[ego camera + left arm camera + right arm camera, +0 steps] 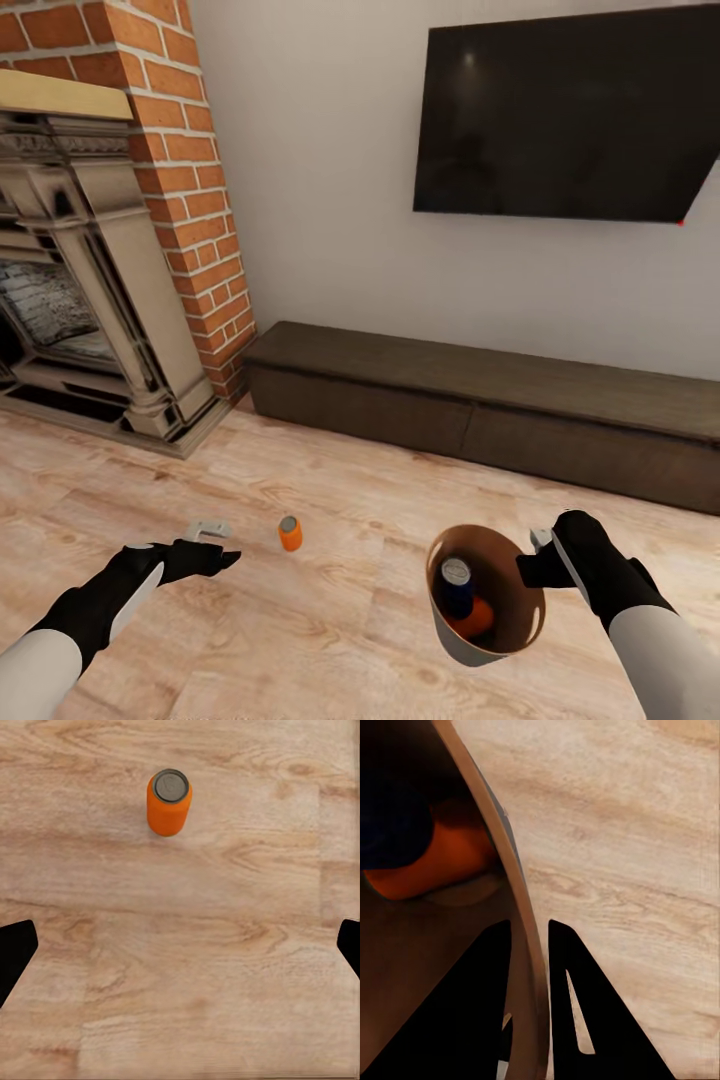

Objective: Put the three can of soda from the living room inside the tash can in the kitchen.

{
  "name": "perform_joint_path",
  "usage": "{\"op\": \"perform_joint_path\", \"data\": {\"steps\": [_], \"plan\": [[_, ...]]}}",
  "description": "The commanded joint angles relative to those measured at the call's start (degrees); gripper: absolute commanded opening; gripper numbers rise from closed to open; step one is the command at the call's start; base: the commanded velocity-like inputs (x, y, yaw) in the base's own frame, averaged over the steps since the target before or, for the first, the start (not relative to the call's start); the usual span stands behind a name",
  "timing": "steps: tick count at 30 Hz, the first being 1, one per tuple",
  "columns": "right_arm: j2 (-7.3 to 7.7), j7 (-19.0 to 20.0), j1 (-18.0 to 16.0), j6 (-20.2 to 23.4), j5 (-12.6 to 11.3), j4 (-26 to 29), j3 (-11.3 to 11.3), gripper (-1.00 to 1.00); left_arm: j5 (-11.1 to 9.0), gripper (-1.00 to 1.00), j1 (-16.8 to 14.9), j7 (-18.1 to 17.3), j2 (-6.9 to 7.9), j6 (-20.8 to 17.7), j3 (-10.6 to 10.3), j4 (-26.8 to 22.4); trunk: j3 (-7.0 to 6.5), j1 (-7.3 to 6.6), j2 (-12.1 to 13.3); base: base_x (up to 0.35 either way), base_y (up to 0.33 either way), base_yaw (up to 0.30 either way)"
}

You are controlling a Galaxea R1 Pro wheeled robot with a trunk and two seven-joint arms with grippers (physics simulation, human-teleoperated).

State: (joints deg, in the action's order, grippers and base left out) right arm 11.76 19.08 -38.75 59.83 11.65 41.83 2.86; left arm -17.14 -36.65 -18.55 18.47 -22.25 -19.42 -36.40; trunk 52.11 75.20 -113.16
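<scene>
head view: an orange can [290, 533] stands upright on the wood floor [330, 640], just at 3 o'clock of the released left tool [222, 545]. at 4 o'clock, the right tool [535, 560] is clenched on the rim of the trash can [455, 640], holding a dark blue can [456, 583] and another orange can [478, 617].

left wrist view: the orange can [169, 801] sits at 12 o'clock, fingers [15, 952] spread wide, well apart from it.

right wrist view: fingers [577, 1020] pinch the bin wall [521, 915].

No legible text anywhere.
</scene>
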Motion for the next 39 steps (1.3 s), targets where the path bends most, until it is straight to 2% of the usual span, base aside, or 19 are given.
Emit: {"op": "perform_joint_path", "data": {"steps": [1, 10, 21, 30, 39], "plan": [[0.03, 0.3, 0.0, 0.2, -1.3, 0.0, 0.0, -1.0, 0.0, 1.0, 0.0, 0.0, -0.01, 0.1, 0.0, 0.0, -0.07, 0.0, 0.0, -0.192, 0.222, -0.192], [0.06, 0.3, 0.0, 0.2, -1.3, 0.0, 0.1, -1.0, -0.1, 1.0, 0.0, -0.1, -0.02, 0.2, 0.0, 0.0, -0.67, 0.0, 0.0, -0.143, 0.238, -0.192], [-0.13, 0.3, 0.0, 0.2, -1.3, 0.0, 0.0, -1.0, -0.2, 1.0, 0.0, 0.0, -0.02, 0.5, 0.0, -0.2, -1.24, 0.0, 0.0, -0.003, 0.245, -0.147], [-0.33, 0.3, 0.0, 0.2, -1.3, 0.0, -0.2, -1.0, -0.2, 1.0, 0.1, 0.1, -0.02, 0.6, 0.0, -0.3, -1.27, 0.0, 0.0, 0.005, 0.042, -0.011], [-0.34, 0.2, 0.0, 0.2, -1.3, 0.0, -0.2, -1.0, -0.1, 1.0, 0.1, 0.1, -0.02, 0.6, 0.0, -0.2, -1.3, 0.0, 0.0, 0.085, -0.115, -0.113]]}}
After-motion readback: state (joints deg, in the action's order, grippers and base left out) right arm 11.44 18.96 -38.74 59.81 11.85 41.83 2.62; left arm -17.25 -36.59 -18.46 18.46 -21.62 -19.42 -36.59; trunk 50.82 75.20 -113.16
